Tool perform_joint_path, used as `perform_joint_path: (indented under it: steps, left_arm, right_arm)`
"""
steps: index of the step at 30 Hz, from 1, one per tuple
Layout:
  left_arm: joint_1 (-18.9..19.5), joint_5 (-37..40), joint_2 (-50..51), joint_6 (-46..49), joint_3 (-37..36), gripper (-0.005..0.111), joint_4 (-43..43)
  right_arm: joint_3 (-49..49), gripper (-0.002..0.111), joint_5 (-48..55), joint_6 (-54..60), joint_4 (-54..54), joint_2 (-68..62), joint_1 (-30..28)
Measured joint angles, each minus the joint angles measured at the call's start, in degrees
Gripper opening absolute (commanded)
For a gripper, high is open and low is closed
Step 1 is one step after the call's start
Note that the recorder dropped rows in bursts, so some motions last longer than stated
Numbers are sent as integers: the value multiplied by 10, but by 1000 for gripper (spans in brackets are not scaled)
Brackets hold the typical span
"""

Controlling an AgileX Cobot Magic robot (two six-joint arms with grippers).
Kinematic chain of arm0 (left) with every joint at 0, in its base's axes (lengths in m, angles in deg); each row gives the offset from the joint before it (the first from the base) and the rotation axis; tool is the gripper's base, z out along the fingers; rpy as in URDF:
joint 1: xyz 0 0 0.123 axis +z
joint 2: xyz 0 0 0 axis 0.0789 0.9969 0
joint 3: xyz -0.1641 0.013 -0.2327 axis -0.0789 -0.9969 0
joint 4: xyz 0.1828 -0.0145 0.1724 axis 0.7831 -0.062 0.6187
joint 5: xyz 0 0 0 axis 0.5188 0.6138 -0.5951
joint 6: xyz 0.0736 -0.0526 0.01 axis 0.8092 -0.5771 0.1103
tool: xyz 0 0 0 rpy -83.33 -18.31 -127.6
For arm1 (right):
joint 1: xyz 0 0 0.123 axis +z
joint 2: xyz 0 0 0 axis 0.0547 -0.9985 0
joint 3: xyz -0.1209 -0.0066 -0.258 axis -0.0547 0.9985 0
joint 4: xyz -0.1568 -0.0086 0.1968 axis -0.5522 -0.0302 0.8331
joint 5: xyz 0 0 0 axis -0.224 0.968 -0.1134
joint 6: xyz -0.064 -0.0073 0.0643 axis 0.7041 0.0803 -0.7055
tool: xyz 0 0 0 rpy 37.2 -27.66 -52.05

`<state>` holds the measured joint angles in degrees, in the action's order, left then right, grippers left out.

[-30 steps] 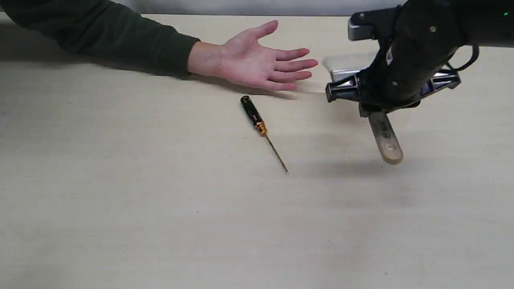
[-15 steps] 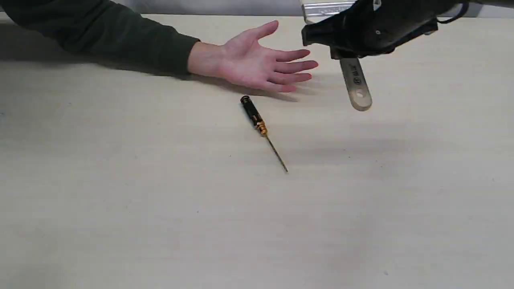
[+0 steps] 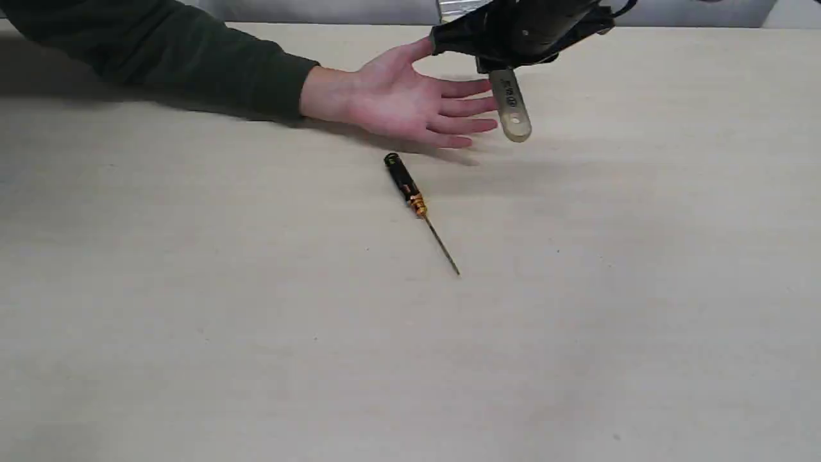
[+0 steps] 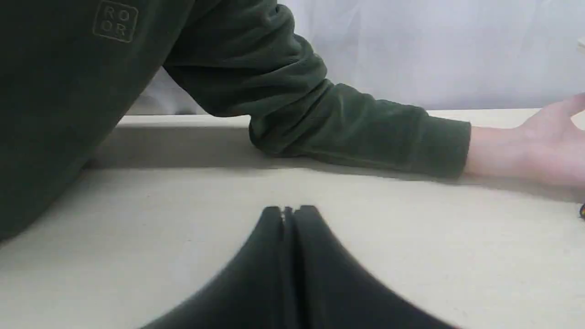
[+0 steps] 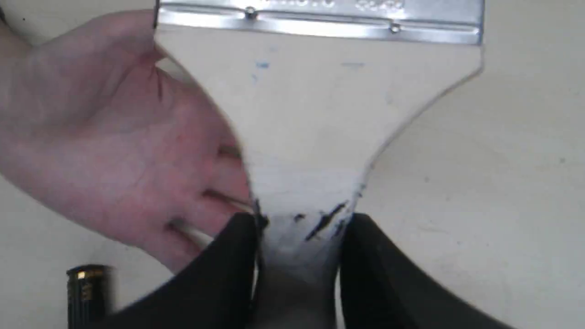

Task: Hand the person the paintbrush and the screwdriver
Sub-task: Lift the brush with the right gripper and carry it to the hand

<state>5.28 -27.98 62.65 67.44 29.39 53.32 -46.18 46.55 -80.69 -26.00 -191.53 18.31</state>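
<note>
My right gripper (image 3: 494, 64) is shut on the paintbrush (image 3: 511, 109), held in the air over the fingertips of the person's open hand (image 3: 410, 102). In the right wrist view the black fingers (image 5: 237, 256) clamp the neck of the wooden handle (image 5: 315, 128), with the silver ferrule (image 5: 320, 18) beyond and the palm (image 5: 105, 151) beneath. The bristles are out of view. The screwdriver (image 3: 414, 199) lies flat on the table just in front of the hand; its black handle end (image 5: 84, 292) shows in the right wrist view. My left gripper (image 4: 288, 212) is shut and holds nothing, well above the table.
The person's dark green sleeve (image 3: 160, 58) stretches across the far left of the beige table (image 3: 256, 333). In the left wrist view the sleeve (image 4: 320, 123) and torso (image 4: 59, 100) stand close ahead of the left gripper.
My right gripper has carried the paintbrush up and to the left, from beside the hand to over its fingertips. The hand and screwdriver have stayed in place.
</note>
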Motion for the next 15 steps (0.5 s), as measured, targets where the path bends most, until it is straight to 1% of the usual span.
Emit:
perform_joint_path:
  steps: [6,15]
  left_arm:
    - [0,0,0,0,0,0,0]
    - [0,0,0,0,0,0,0]
  right_arm:
    - [-85,4,36,12,2,-68,2]
    - [-158,5,46,28,19,-124,28]
